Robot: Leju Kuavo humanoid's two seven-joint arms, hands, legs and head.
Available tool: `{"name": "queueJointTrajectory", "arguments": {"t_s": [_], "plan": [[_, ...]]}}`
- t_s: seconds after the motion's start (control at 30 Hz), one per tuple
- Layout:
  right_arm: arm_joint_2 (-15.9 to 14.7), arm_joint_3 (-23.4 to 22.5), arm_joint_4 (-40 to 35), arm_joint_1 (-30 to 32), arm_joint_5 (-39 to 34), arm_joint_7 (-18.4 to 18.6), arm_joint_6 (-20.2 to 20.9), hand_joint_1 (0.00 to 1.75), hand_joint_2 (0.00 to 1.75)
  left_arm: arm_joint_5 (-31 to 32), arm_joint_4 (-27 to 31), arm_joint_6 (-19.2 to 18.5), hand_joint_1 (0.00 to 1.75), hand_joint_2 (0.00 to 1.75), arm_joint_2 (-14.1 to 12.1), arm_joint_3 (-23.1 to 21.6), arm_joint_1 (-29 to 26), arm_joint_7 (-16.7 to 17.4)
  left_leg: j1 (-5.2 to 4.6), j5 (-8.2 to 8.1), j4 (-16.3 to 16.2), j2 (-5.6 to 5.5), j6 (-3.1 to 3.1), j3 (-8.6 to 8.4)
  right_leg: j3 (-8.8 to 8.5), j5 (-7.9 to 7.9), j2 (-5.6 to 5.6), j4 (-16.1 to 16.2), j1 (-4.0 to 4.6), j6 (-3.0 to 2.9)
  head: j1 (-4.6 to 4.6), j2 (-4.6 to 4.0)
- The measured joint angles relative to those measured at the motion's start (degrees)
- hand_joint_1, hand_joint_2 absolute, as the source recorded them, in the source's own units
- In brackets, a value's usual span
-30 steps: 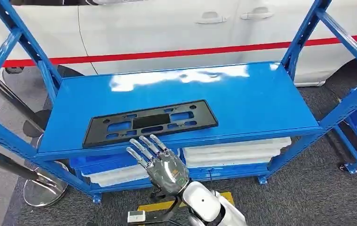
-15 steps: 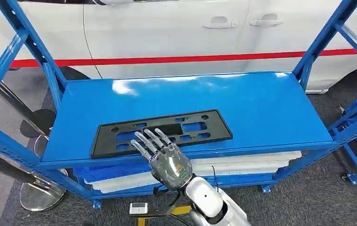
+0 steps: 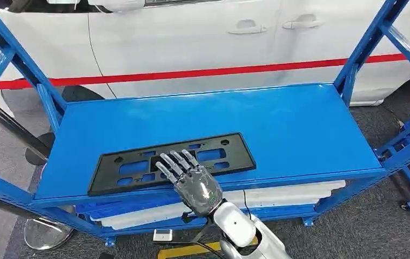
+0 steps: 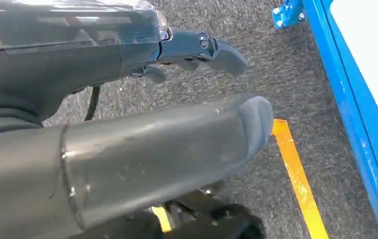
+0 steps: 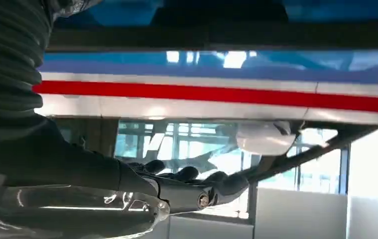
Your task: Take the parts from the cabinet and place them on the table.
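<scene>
A: Where is the part?
B: The black plate lies flat on the blue shelf, lower left of centre.
A: Right hand?
B: Fingers spread, empty, tips over the plate's near edge.
A: Left hand?
B: Above grey floor; grip state unclear.

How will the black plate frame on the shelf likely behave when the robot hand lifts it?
The black plate frame looks thin and full of cut-outs, so probably light. Long and flat, it may flex if lifted at one edge. On the glossy blue shelf it could slide when pushed.
</scene>
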State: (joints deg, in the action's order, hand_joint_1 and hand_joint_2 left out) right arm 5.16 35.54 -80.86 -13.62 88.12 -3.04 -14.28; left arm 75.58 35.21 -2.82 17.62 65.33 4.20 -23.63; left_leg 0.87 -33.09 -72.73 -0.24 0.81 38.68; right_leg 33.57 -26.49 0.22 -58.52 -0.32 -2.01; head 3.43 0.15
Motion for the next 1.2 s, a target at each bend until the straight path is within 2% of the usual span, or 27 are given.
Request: {"name": "queueJointTrajectory", "arguments": {"t_s": [0.07, 0.1, 0.13, 0.23, 0.27, 0.3, 0.33, 0.4, 0.43, 0.47, 0.5, 0.53, 0.57, 0.6, 0.63, 0.73, 0.8, 0.83, 0.9, 0.93, 0.97, 1.0, 1.03, 1.07, 1.1, 1.13, 1.2], "plan": [[0.0, 0.0, 1.8, -0.2, 0.6, 0.5, 0.2, 0.0, 1.75, 0.0, -0.1, 0.0, 0.0, 0.0, -0.2, -0.3, 0.1, 0.0, -0.03, 6.04, 10.0, 0.01, -0.52, -4.26, -0.73, -0.47, 0.11, -0.1, 0.06, 0.26, 0.02, 0.0], [0.0, 0.0, 2.9, -0.4, 0.7, 0.5, 0.3, 0.0, 1.75, 0.0, -0.1, 0.0, 0.0, 0.0, -0.4, -0.5, 0.2, 0.0, -0.12, 6.59, 13.5, 0.06, -1.06, -5.71, -0.92, -0.62, 0.08, -0.1, 0.04, 0.41, 0.02, 0.0], [0.0, 0.0, 4.1, -0.8, 0.8, 0.5, 0.5, 0.0, 1.75, 0.0, -0.1, 0.0, 0.0, 0.0, -0.5, -0.8, 0.4, 0.2, -0.47, 6.15, 14.6, 0.01, -1.33, -6.21, -0.73, -0.7, 0.19, -0.3, 0.42, 0.78, 0.02, 0.0], [0.2, 0.0, 6.8, -1.7, 0.8, 0.7, 0.7, 0.0, 1.75, 0.0, -0.2, 0.1, 0.0, 0.0, -0.6, -1.3, 0.5, 0.3, -0.66, 6.41, 14.6, -0.11, -2.04, -6.01, -0.74, -0.32, 0.1, 0.3, 0.23, 1.66, 0.02, 0.0], [0.4, 0.0, 7.6, -2.0, 0.8, 0.7, 0.7, 0.0, 1.75, 0.0, -0.2, 0.1, 0.0, 0.0, -0.6, -1.4, 0.5, 0.3, 0.11, 6.96, 15.5, -0.07, -2.66, -6.45, -0.72, -0.55, 0.09, 0.2, 0.58, 2.0, 0.0, 0.0], [0.4, 0.0, 8.0, -2.2, 0.8, 0.9, 0.7, 0.0, 1.75, 0.0, -0.3, 0.1, 0.0, 0.0, -0.6, -1.6, 0.5, 0.3, 0.06, 7.13, 15.8, 0.01, -2.84, -6.66, -0.47, -1.4, 0.07, -0.9, 0.34, 2.26, 0.04, 0.0], [0.5, 0.0, 8.6, -2.6, 0.8, 1.0, 0.7, 0.0, 1.75, 0.0, -0.4, 0.2, 0.0, 0.0, -0.6, -1.7, 0.6, 0.3, 0.11, 7.19, 15.9, 0.09, -3.18, -6.65, 0.88, -3.31, 0.05, -3.7, 0.25, 2.45, 0.02, 0.0], [0.5, 0.0, 9.9, -2.9, 0.8, 1.2, 0.7, 0.0, 1.75, 0.0, -0.7, 0.2, 0.0, 0.0, -0.6, -1.9, 0.7, 0.4, 0.06, 7.13, 15.8, 0.11, -3.29, -6.61, 5.51, -7.56, 0.05, -13.0, -0.1, 2.94, 0.02, 0.0], [0.5, 0.0, 10.6, -3.0, 0.8, 1.2, 0.8, 0.0, 1.75, 0.0, -0.9, 0.3, 0.0, 0.0, -0.6, -2.0, 0.7, 0.4, 0.06, 7.08, 15.8, 0.1, -3.33, -6.61, 7.45, -8.44, 0.05, -16.5, -0.15, 3.13, 0.04, 0.0], [0.7, 0.0, 11.4, -3.1, 0.8, 1.4, 0.8, 0.0, 1.75, 0.0, -1.1, 0.5, 0.0, 0.0, -0.6, -2.2, 0.7, 0.6, 0.07, 7.05, 15.8, 0.08, -3.3, -6.65, 8.13, -7.74, 0.04, -17.3, -0.31, 3.28, 0.04, 0.0], [1.0, 0.0, 12.3, -3.5, 0.7, 1.6, 0.8, 0.0, 1.75, 0.0, -1.3, 0.7, 0.0, 0.0, -0.6, -2.4, 0.7, 0.7, 0.07, 6.96, 15.7, 0.02, -3.2, -6.73, 7.46, -5.84, 0.01, -15.3, -0.49, 3.32, 0.02, 0.0], [1.4, 0.0, 13.1, -4.2, 0.5, 1.8, 0.7, 0.0, 1.75, 0.0, -1.6, 0.9, 0.0, 0.0, -0.6, -2.6, 0.8, 0.9, 0.07, 6.81, 15.6, -0.01, -3.07, -6.87, 5.52, -3.02, -0.05, -11.0, -0.59, 3.26, 0.04, 0.0], [2.0, 0.0, 14.0, -5.1, -0.1, 2.0, 0.5, 0.0, 1.75, -0.2, -1.9, 1.1, 0.0, 0.0, -0.6, -2.8, 0.9, 0.9, 0.09, 6.57, 15.5, -0.03, -2.84, -7.06, 2.75, 0.01, -0.15, -5.1, -0.65, 3.11, 0.04, 0.0], [2.5, 0.0, 14.5, -5.8, -0.7, 2.3, 0.3, 0.0, 1.75, -0.4, -2.1, 1.1, 0.0, 0.0, -0.6, -2.9, 0.9, 0.9, 0.09, 6.35, 15.3, -0.02, -2.54, -7.1, 1.02, 1.15, -0.22, -1.0, -0.68, 2.95, 0.04, 0.0], [3.0, 0.0, 15.2, -6.7, -1.3, 2.4, 0.2, 0.0, 1.75, -0.5, -2.4, 1.2, 0.0, 0.0, -0.6, -3.1, 1.0, 0.9, -0.37, 6.11, 14.9, 0.0, -2.14, -6.71, 0.66, 0.39, -0.19, -0.3, -0.34, 2.73, 0.04, 0.0], [4.3, -0.1, 15.5, -8.1, -3.3, 2.1, 0.7, 0.0, 1.75, -0.9, -3.2, 1.4, 0.0, 0.0, -0.7, -3.4, 1.1, 0.9, -0.12, 6.21, 15.2, 0.0, -1.19, -6.68, 1.09, 0.45, -0.01, -0.5, -0.01, 1.86, 0.02, 0.0], [5.4, -0.1, 14.5, -9.3, -4.3, 2.0, 1.9, 0.0, 1.75, -1.0, -3.7, 1.7, 0.0, 0.0, -0.8, -3.8, 1.0, 0.9, 0.09, 5.25, 14.1, 0.04, -0.45, -6.38, 0.74, 0.83, -0.05, 0.2, -0.45, 0.93, 0.02, 0.0], [5.8, -0.2, 14.1, -10.3, -4.5, 2.1, 2.2, 0.0, 1.75, -1.0, -4.0, 1.8, 0.0, 0.0, -0.9, -3.9, 1.1, 0.9, 0.09, 3.36, 11.4, 0.04, -0.29, -5.21, 0.69, 0.82, -0.1, 0.3, -0.48, 0.46, 0.0, 0.0], [6.1, -0.3, 13.8, -11.3, -4.6, 2.1, 2.7, 0.0, 1.75, -1.0, -4.5, 1.8, 0.0, 0.0, -1.0, -4.0, 1.1, 0.9, 0.14, -0.87, 2.6, 0.04, 0.07, -1.04, 0.67, 0.72, -0.17, 0.2, -0.31, 0.21, 0.02, 0.0], [6.2, -0.3, 13.7, -11.3, -4.6, 2.1, 2.7, 0.0, 1.75, -1.0, -4.7, 1.8, 0.0, 0.0, -1.0, -4.0, 1.0, 0.9, 0.14, -2.29, -1.7, 0.04, 0.16, 1.2, 0.68, 0.66, -0.23, 0.2, -0.18, 0.13, 0.02, 0.0], [6.2, -0.3, 13.4, -11.3, -4.6, 2.1, 2.8, 0.0, 1.75, -1.0, -5.0, 1.8, 0.0, 0.0, -1.1, -4.1, 0.9, 0.9, 0.14, -2.1, -3.3, 0.04, 0.14, 2.17, 0.7, 0.61, -0.21, 0.1, -0.09, 0.06, 0.02, 0.0], [6.2, -0.3, 12.7, -11.4, -4.7, 2.1, 2.9, 0.0, 1.75, -1.0, -5.3, 1.8, 0.0, 0.0, -1.3, -4.1, 0.8, 0.8, 0.14, -0.41, -1.8, 0.04, 0.02, 1.63, 0.66, 0.51, -0.16, -0.1, -0.04, 0.0, 0.0, 0.0], [6.3, -0.3, 12.0, -11.6, -4.8, 2.2, 3.5, 0.0, 1.75, -1.0, -5.5, 1.8, 0.0, 0.0, -1.4, -4.1, 0.8, 0.6, 0.13, 1.87, 1.6, 0.04, -0.17, 0.13, 0.59, 0.42, -0.04, -0.1, 0.01, 0.03, 0.02, 0.0], [6.4, -0.3, 11.0, -12.0, -4.8, 2.4, 4.6, 0.0, 1.75, -1.0, -5.8, 1.8, 0.0, 0.0, -1.6, -4.2, 0.9, 0.4, 0.12, 4.91, 7.2, 0.04, -0.51, -2.48, 0.4, 0.27, 0.1, -0.2, 0.06, 0.18, 0.02, 0.0], [6.5, -0.4, 10.2, -12.4, -5.0, 2.5, 5.3, 0.0, 1.75, -1.0, -6.1, 1.9, 0.0, 0.0, -1.9, -4.2, 0.9, 0.2, 0.06, 7.17, 12.4, 0.05, -0.96, -4.94, 0.21, 0.12, 0.14, -0.2, 0.11, 0.36, 0.0, 0.0], [6.5, -0.5, 9.6, -12.9, -5.2, 2.6, 5.9, 0.0, 1.75, -1.1, -6.4, 2.0, 0.0, 0.0, -2.0, -4.2, 1.1, 0.0, -0.25, 6.28, 13.8, 0.02, -1.25, -5.72, 0.27, 0.05, 0.15, -0.3, 0.49, 0.58, 0.02, 0.0], [6.5, -1.0, 8.6, -13.2, -5.5, 2.7, 6.4, 0.0, 1.75, -1.2, -7.0, 2.1, 0.0, 0.0, -2.1, -4.2, 1.1, -0.2, -0.41, 6.51, 14.4, -0.1, -1.46, -5.61, 0.55, 0.2, 0.15, -0.3, 0.42, 1.18, 0.02, 0.0]]}}
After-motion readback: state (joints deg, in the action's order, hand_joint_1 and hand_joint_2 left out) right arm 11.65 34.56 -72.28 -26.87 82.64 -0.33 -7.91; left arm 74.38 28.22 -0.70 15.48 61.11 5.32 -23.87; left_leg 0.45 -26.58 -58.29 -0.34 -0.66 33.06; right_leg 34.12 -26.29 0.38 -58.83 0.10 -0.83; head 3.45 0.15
